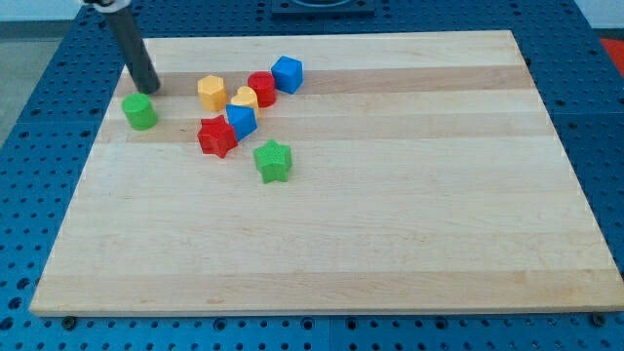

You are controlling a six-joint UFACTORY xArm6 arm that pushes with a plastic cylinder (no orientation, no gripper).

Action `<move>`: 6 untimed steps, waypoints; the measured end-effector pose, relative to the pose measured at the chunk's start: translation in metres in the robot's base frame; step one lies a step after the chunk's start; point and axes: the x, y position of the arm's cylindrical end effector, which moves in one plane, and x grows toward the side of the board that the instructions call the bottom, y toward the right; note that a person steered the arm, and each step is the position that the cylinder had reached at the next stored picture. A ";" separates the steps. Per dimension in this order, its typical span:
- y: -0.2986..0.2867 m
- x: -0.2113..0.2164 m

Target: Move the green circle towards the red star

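Note:
The green circle [139, 111] sits near the board's upper left. My tip [151, 90] is just above and slightly right of it, very close or touching. The red star [216, 136] lies to the right of the green circle, slightly lower, with a gap between them. The rod rises from the tip toward the view's top left.
A blue triangle [241, 121] touches the red star's upper right. A yellow hexagon [212, 92], a yellow heart [245, 97], a red cylinder [261, 88] and a blue cube [287, 74] cluster above. A green star [273, 161] lies lower right. The wooden board [390, 214] rests on a blue table.

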 end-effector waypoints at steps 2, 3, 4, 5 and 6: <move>0.008 0.063; 0.008 0.077; 0.005 0.054; -0.023 0.029; -0.055 0.035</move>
